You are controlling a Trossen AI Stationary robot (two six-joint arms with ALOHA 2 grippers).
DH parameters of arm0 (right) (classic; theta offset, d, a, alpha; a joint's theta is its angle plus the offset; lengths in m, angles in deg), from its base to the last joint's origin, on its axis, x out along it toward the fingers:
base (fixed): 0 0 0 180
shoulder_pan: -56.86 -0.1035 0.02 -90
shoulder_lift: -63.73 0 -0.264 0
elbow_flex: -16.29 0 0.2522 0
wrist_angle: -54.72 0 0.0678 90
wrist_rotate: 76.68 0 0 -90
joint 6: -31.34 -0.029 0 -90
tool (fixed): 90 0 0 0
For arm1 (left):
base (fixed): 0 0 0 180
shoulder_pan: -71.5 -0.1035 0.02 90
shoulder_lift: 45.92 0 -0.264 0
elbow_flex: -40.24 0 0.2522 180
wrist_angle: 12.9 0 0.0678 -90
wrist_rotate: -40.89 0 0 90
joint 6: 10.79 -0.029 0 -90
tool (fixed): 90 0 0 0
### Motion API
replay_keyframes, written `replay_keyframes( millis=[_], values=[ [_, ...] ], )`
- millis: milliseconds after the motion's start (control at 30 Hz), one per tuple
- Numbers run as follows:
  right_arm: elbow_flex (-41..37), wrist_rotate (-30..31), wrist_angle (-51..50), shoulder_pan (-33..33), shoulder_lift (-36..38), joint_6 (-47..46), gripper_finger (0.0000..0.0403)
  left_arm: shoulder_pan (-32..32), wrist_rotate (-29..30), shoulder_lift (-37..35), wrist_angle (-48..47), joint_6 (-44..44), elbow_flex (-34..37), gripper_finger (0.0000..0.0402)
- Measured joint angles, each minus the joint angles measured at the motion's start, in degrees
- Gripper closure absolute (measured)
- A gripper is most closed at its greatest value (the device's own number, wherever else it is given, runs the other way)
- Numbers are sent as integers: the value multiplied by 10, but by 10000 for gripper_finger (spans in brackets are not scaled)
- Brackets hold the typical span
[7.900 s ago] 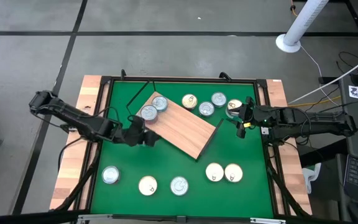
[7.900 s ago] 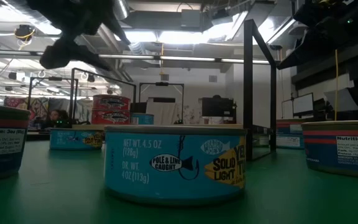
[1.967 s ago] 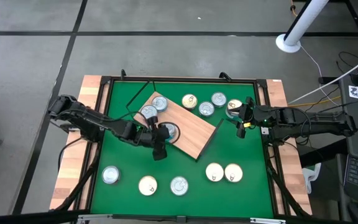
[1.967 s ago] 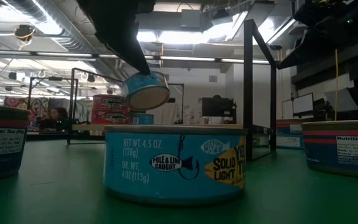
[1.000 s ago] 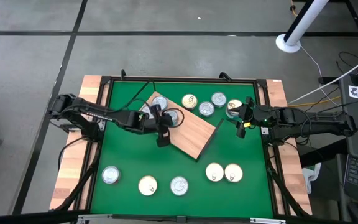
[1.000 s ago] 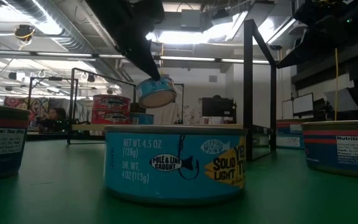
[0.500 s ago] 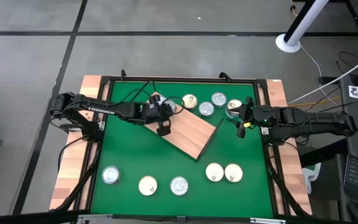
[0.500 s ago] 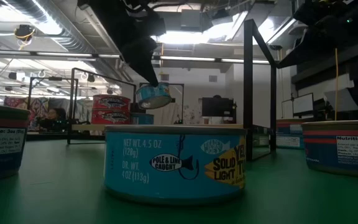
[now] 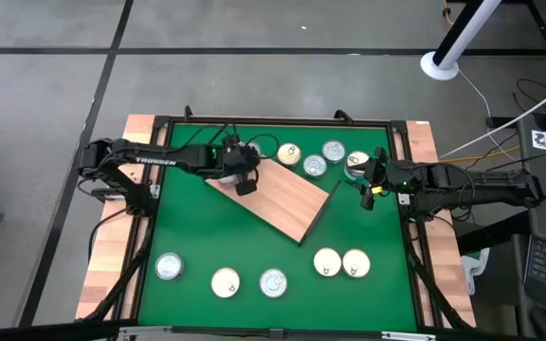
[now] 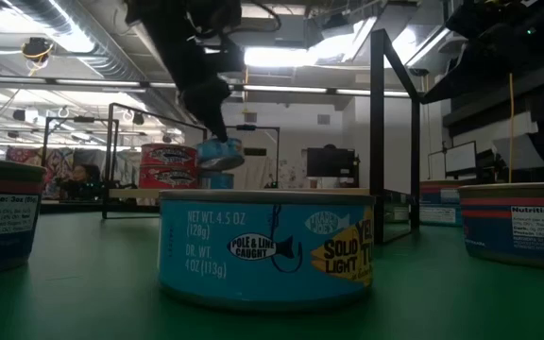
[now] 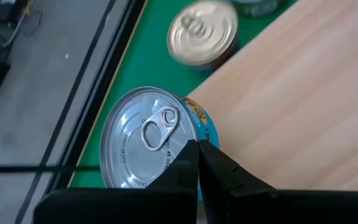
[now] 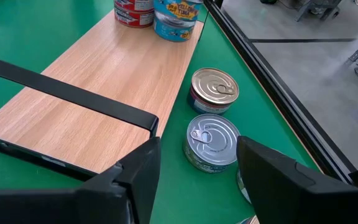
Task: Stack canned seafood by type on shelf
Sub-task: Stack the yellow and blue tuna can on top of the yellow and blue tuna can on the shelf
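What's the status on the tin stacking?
Left gripper jaws shut on blue tin, over shelf far corner. Right gripper jaws open, empty, parked at right edge. Nothing blocking seen.

Left hand (image 9: 241, 180) clamped, right hand (image 9: 367, 187) agape.

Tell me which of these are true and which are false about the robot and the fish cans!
1. The left gripper is holding a blue tin. True.
2. The right gripper is carrying a tin. False: it is open and holds nothing, waiting at the table's right side.
3. Five tins sit on the green mat near the front edge. True.
4. The wooden shelf has no tins on it. False: the right wrist view shows tins at its far end.
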Motion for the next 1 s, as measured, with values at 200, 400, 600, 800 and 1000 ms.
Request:
replay_keyframes(
  millis=[200,400,600,800,1000],
  values=[
    [0,0,0,0,0,0,191,-9,0,0,-24,9,0,401],
    [0,0,0,0,0,0,191,-14,0,0,-23,-2,0,401],
    [0,0,0,0,0,0,191,-23,0,0,-24,-3,0,401],
    [0,0,0,0,0,0,191,-28,0,0,-24,-3,0,401],
    [0,0,0,0,0,0,191,-28,0,0,-24,-3,0,401]
  ],
)
